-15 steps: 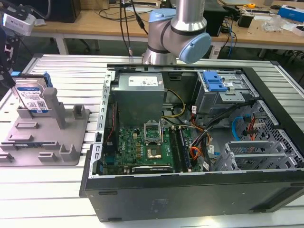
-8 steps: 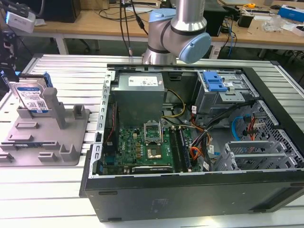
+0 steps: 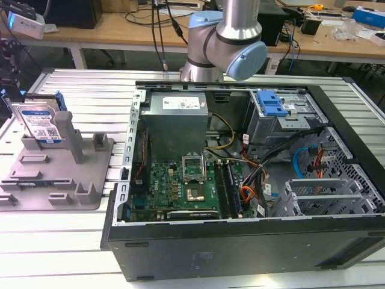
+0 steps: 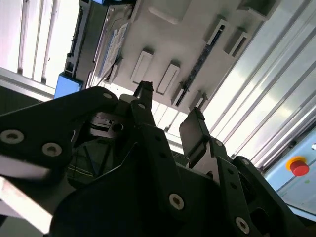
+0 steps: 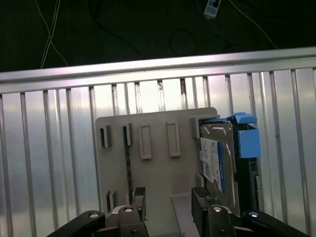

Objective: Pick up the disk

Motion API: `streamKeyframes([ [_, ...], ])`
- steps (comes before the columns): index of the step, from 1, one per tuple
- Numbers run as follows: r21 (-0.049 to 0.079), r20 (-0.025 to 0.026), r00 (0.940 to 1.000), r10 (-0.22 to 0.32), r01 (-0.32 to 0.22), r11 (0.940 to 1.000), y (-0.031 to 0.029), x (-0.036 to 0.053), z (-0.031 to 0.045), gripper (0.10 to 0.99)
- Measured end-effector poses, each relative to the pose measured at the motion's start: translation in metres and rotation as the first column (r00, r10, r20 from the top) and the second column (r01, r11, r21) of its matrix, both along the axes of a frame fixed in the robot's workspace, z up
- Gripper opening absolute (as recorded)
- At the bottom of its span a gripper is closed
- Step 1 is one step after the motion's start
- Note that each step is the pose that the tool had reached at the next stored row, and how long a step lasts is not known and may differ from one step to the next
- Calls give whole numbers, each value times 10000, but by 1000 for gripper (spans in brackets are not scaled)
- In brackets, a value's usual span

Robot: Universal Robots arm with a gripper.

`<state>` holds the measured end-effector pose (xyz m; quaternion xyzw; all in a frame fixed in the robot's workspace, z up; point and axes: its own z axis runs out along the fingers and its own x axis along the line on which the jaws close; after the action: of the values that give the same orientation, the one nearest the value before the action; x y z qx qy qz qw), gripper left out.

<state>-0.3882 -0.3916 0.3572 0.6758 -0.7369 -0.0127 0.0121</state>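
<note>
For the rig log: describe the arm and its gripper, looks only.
The arm is a silver-grey metal tube with rounded joints capped in light blue. The gripper is matte black, built of angular linked bars with round silver screw heads at the pivots. It ends in two narrow fingers with flat dark pads.

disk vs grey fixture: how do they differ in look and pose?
The disk stands on edge; the grey fixture lies flat on the slatted table. The disk is silver with a blue-and-white label; the grey fixture is plain grey. The grey fixture is wider. Both sit at the exterior view's left.
</note>
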Motion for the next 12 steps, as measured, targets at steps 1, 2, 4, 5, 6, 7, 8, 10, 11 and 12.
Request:
streamKeyframes([
  [1, 0, -1, 10000, 0, 0, 10000, 0, 0, 0, 498],
  [2, -2, -1, 10000, -1, 1, 10000, 7, -1, 1, 498],
  [4, -2, 12, 10000, -1, 1, 10000, 142, -9, -1, 498],
  [5, -2, 20, 10000, 0, 0, 10000, 178, -13, -1, 498],
  [6, -3, 30, 10000, 0, 0, 10000, 209, -21, 1, 498],
  [7, -3, 45, 10000, 1, -1, 10000, 236, -30, 0, 498],
  [8, -2, 52, 10000, 0, 0, 10000, 258, -40, 0, 498],
  [10, -3, 69, 10000, -1, 1, 10000, 308, -75, -1, 498],
  [11, -3, 79, 10000, 0, 0, 10000, 335, -94, -1, 498],
  [12, -3, 85, 10000, 0, 0, 10000, 354, -109, -1, 498],
])
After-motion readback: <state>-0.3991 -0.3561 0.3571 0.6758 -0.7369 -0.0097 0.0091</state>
